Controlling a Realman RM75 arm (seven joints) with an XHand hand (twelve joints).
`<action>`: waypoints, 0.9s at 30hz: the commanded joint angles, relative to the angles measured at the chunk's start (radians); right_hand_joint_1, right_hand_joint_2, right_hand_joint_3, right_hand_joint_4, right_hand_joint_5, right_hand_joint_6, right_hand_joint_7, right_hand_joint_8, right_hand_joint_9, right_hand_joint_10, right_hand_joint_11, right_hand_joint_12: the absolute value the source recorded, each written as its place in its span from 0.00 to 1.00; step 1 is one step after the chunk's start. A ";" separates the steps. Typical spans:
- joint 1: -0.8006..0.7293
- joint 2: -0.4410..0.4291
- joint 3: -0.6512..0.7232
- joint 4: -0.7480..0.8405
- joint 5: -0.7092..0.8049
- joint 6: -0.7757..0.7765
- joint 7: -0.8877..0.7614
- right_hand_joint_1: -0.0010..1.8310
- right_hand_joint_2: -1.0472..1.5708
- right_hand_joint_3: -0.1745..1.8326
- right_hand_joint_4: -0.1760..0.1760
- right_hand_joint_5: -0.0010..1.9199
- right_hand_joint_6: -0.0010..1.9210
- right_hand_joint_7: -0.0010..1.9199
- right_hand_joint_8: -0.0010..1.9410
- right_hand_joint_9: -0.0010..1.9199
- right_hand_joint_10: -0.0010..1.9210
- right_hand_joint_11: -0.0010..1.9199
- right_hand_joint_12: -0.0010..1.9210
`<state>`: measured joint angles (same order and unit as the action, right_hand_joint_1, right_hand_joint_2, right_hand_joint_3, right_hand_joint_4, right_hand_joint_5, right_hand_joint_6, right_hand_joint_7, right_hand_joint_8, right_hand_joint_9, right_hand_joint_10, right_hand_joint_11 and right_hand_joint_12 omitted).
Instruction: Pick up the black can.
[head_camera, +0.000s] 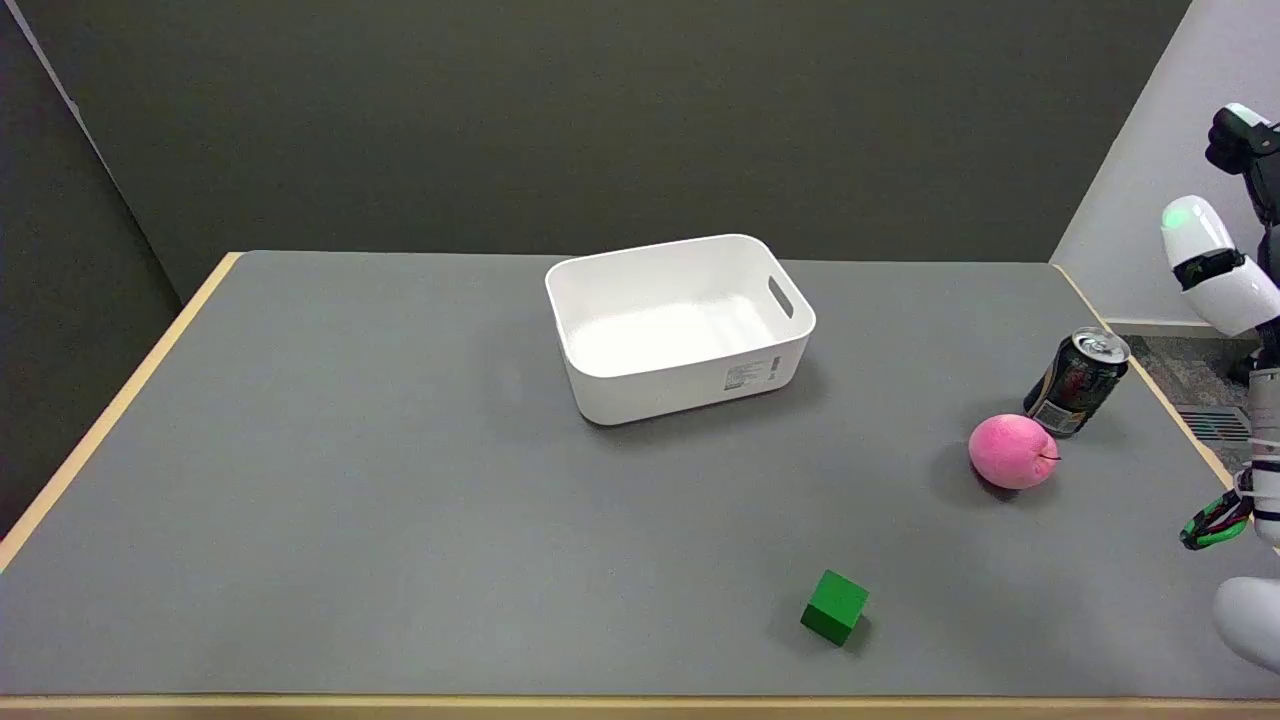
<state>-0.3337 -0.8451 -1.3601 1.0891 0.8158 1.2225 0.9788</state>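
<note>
The black can (1078, 383) stands upright near the table's right edge, silver top with pull tab facing up. At the picture's right edge my right arm rises beside the table. A black-and-white part of my right hand (1243, 142) shows high up, well above and to the right of the can and apart from it. Most of the hand is cut off by the frame, so how its fingers lie is hidden. Nothing shows in it.
A pink apple-shaped ball (1012, 452) lies just in front and left of the can, almost touching it. A green cube (834, 606) sits near the front edge. A white bin (600, 385) stands mid-table toward the back. The table's right edge (1165, 395) runs close behind the can.
</note>
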 joint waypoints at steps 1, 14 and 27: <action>0.014 0.003 -0.044 -0.047 -0.032 0.046 0.034 0.17 0.70 0.49 0.53 0.11 0.20 0.15 0.16 0.09 0.34 0.00 0.33; 0.023 0.005 -0.060 -0.076 -0.060 0.043 0.122 0.17 0.70 0.49 0.53 0.11 0.20 0.15 0.16 0.10 0.34 0.00 0.32; 0.026 -0.016 -0.060 -0.174 0.028 -0.024 0.118 0.16 0.66 0.58 0.54 0.10 0.23 0.14 0.18 0.08 0.34 0.00 0.21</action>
<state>-0.3189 -0.8444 -1.4090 1.0146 0.7734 1.2551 1.0746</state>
